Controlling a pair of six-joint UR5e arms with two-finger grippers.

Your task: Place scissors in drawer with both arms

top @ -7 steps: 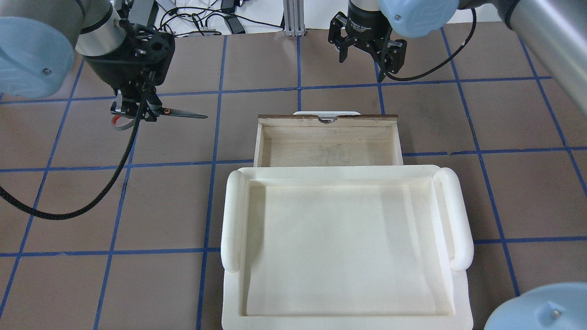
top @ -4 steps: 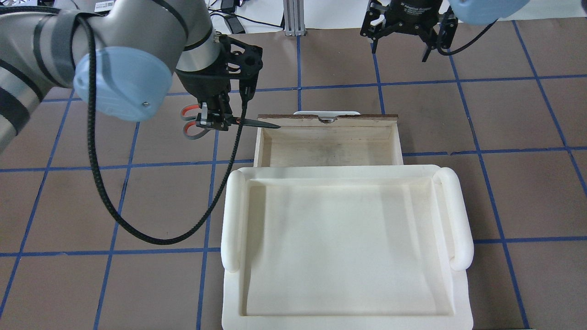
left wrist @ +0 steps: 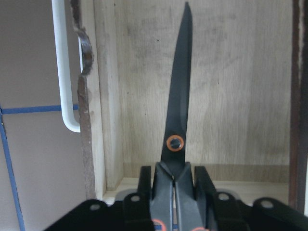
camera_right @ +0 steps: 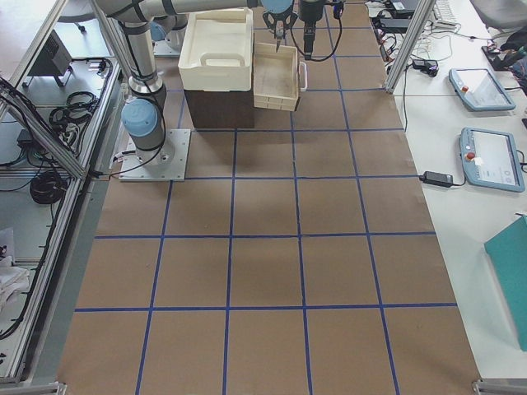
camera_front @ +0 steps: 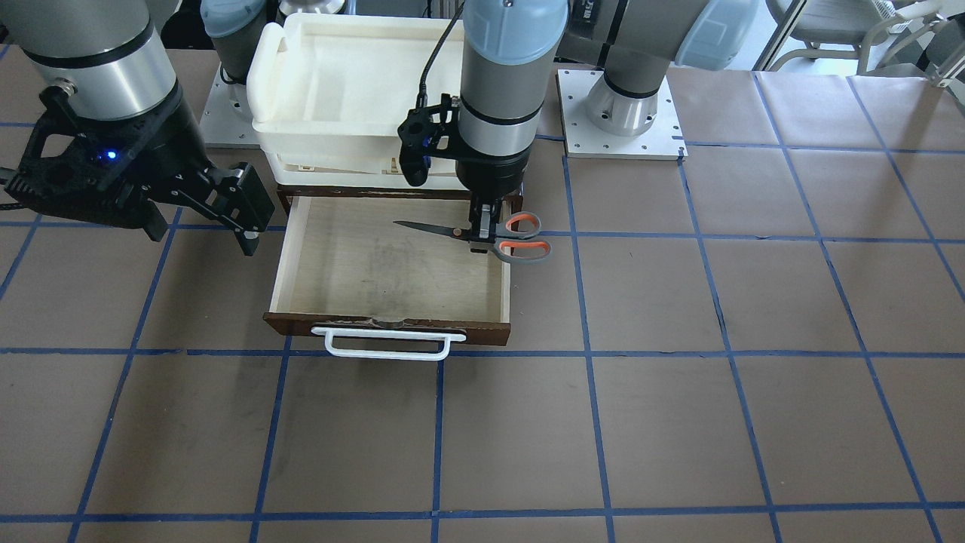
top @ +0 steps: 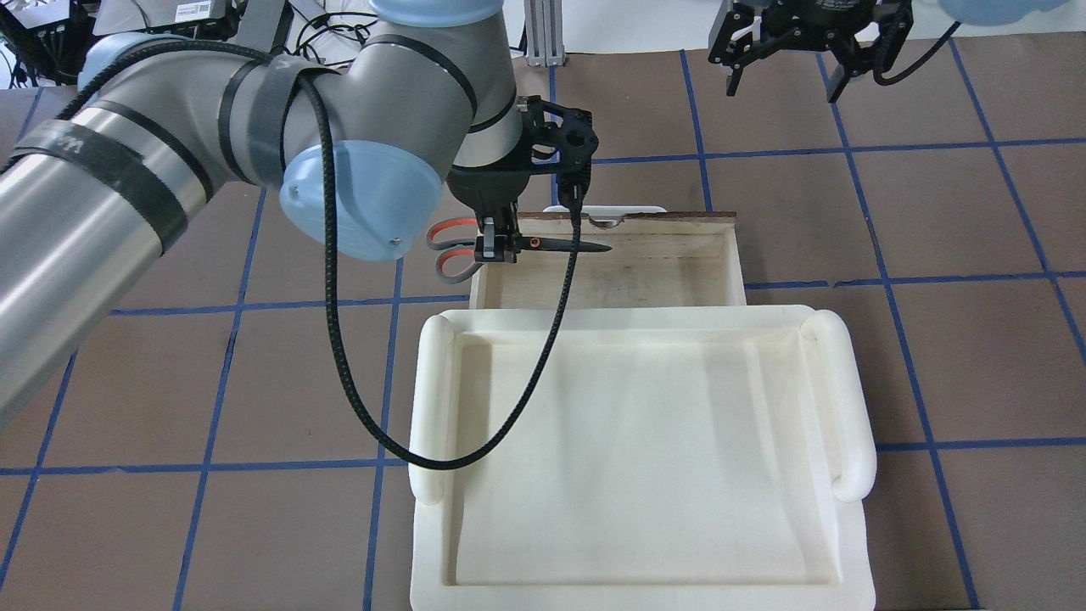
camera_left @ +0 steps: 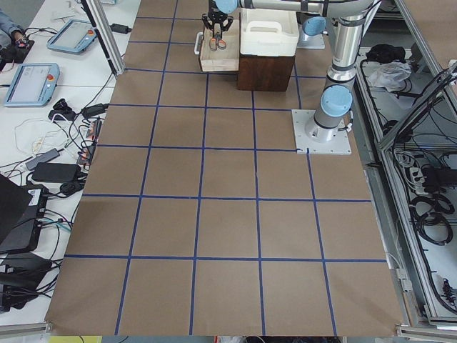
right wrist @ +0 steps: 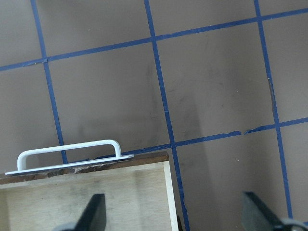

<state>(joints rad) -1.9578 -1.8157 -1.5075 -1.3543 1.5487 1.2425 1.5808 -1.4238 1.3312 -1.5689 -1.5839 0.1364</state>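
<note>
Left gripper (camera_front: pixel 480 243) clamps the scissors (camera_front: pixel 432 227) near the pivot, blades over the open drawer (camera_front: pixel 362 271) near the middle of the bench. Right gripper (top: pixel 783 85) hangs beside the drawer, spread wide and empty.

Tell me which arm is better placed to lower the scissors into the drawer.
Left: the left hand grips the scissors, blades over the open drawer. The right hand is open and empty.

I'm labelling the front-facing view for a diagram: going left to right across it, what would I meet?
The right gripper, open → the drawer's white bar handle → the scissors, their orange-lined loops. The left gripper overlaps the scissors, so it is left out.
</note>
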